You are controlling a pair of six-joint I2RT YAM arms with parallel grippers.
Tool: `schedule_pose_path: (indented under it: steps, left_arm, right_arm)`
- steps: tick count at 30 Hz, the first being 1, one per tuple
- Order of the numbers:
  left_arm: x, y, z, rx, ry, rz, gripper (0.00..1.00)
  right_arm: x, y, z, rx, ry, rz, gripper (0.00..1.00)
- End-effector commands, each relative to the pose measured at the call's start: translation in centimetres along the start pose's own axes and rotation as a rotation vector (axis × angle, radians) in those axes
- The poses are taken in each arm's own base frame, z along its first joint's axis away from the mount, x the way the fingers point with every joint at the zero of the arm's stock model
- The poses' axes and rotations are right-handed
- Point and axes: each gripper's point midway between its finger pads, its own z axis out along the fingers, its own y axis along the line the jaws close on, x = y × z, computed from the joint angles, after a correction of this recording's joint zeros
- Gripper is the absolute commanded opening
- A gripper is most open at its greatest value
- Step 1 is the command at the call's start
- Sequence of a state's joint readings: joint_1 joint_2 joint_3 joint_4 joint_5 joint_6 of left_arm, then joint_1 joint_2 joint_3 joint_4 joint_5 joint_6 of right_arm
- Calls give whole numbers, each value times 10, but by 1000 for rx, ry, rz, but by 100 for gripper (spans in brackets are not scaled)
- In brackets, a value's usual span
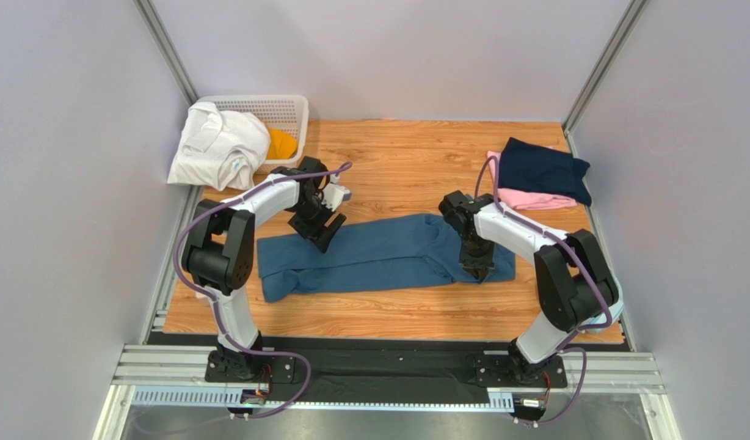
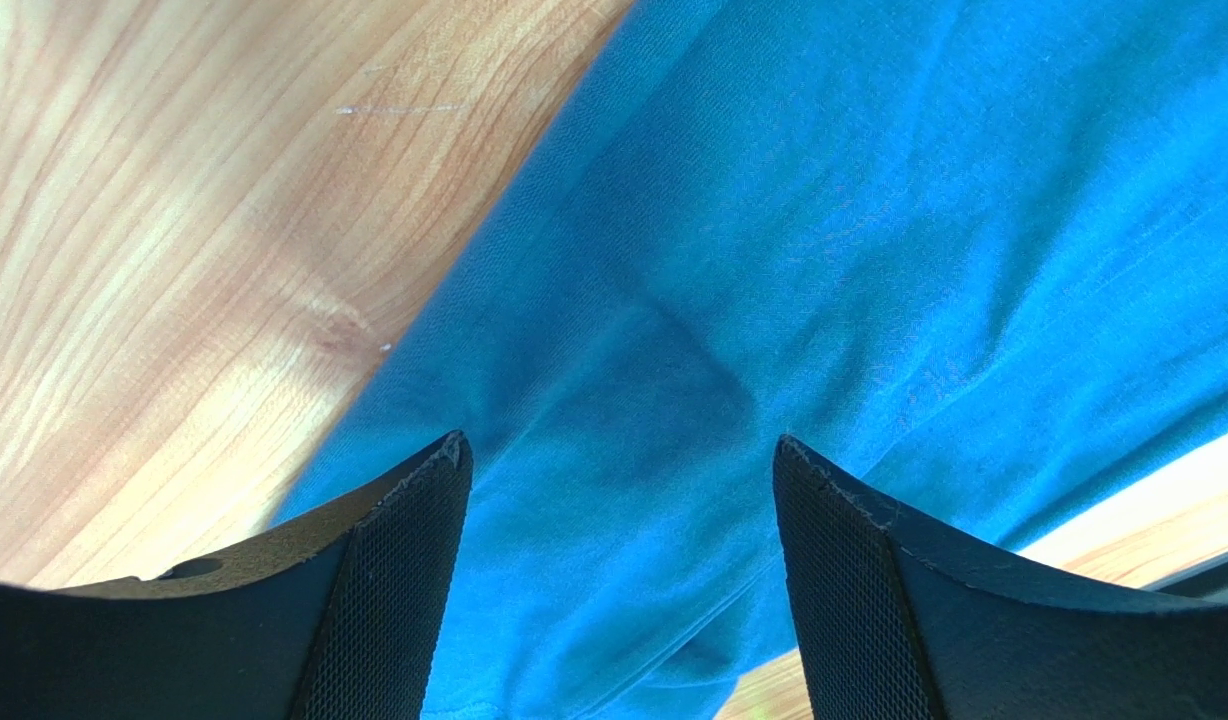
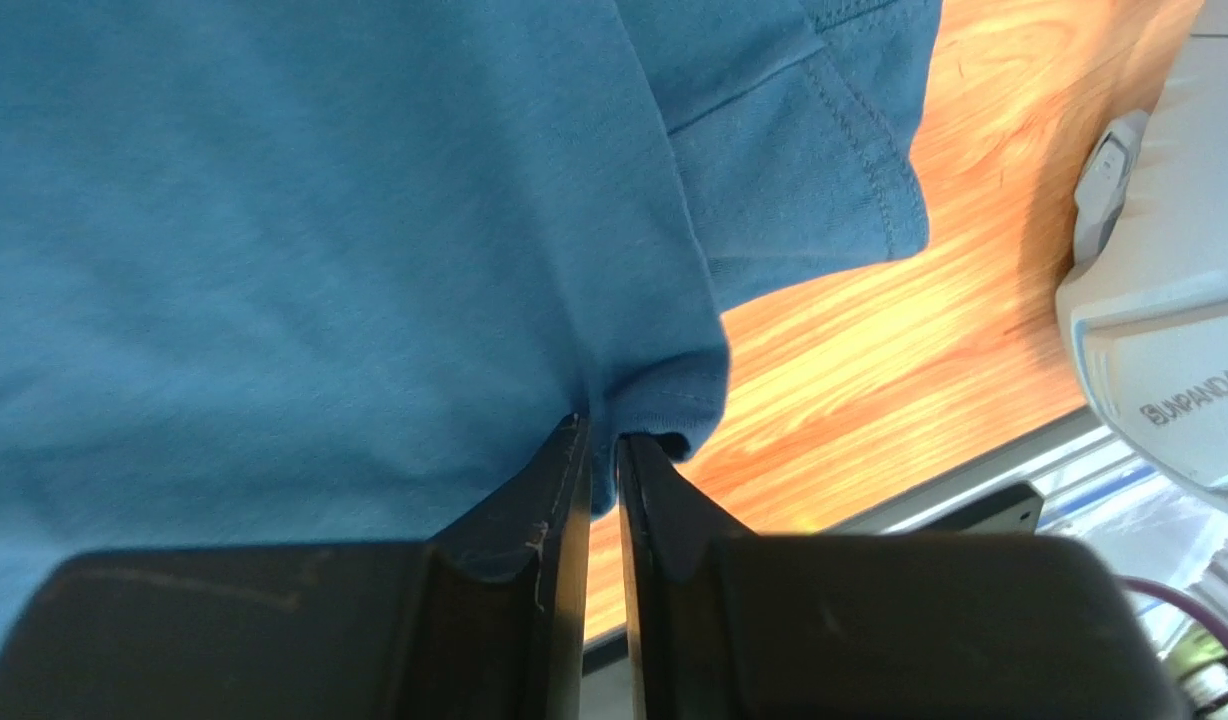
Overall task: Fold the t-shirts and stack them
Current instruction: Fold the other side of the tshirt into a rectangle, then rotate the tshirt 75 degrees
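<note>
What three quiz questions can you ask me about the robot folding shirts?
1. True or false: the left hand is shut on the blue t-shirt.
2. What lies on top of the pink shirt? A) a green shirt B) the navy shirt C) a red shirt
3. Which hand is pinching the blue t-shirt's edge?

Key: 1. False, it is open above the cloth. 2. B. 3. The right hand.
</note>
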State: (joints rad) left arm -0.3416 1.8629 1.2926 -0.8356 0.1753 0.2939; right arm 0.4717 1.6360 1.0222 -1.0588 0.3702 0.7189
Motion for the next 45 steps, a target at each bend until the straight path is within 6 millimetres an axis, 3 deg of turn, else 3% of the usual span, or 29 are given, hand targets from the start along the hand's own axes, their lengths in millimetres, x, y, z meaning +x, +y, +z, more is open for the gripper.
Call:
schedule_pose_path:
  steps: [1,2,4,6,8,11,12,14,18,20,22,29,35,38,39,45]
  left_arm:
    - [-7,-2,-17,3,-53,21,79]
    - [-7,-2,-18,4,-55,20,79]
    - [-7,-2,-19,2,-56,22,79]
    - [-7,-2,-20,2,-59,21,79]
    - [-9,-2,-22,0,-64,20,79]
    - [-9,-2,-25,3,-61,21,79]
    - [-10,-2,-27,1,-66,20,79]
    - [-9,-2,-29,-2,-63,25,79]
    - [-12,-3,-39,-4,-83,32,79]
    - [-12,-5,-41,3,-85,32,79]
    - [-11,-7,-45,5,-88,32,79]
    - [-3,-11,-48,16,-87,50,79]
    - [7,-17,-40,45,-58,61,79]
    - [15,-10,-34,15,-35,90,79]
    - [21,-7,-30,2,-15,97,79]
    - [46,4,-19,-53,86,117,79]
  right_arm:
    - [-32,9,-38,-125,-37,89,17]
    - [-53,8,-57,-153,-90,107,23]
    - [-68,-5,-76,-139,-127,123,33]
    - [-98,-18,-94,-129,-212,178,44]
    - [-111,-16,-89,-144,-206,207,51]
    - [-126,7,-84,-216,-189,212,50]
    - [-129,18,-73,-220,-167,208,50]
    - [-124,37,-60,-267,-111,190,49]
    - [-112,78,-15,-345,15,160,46]
    - [-103,89,-2,-381,74,151,44]
    - [-95,89,17,-347,129,160,42]
    - [-83,43,52,-234,164,249,40]
    - [-77,55,60,-272,218,216,39]
    - [-87,63,58,-285,219,184,39]
    - [-99,67,59,-292,205,176,39]
    - [-125,84,30,-365,181,172,37]
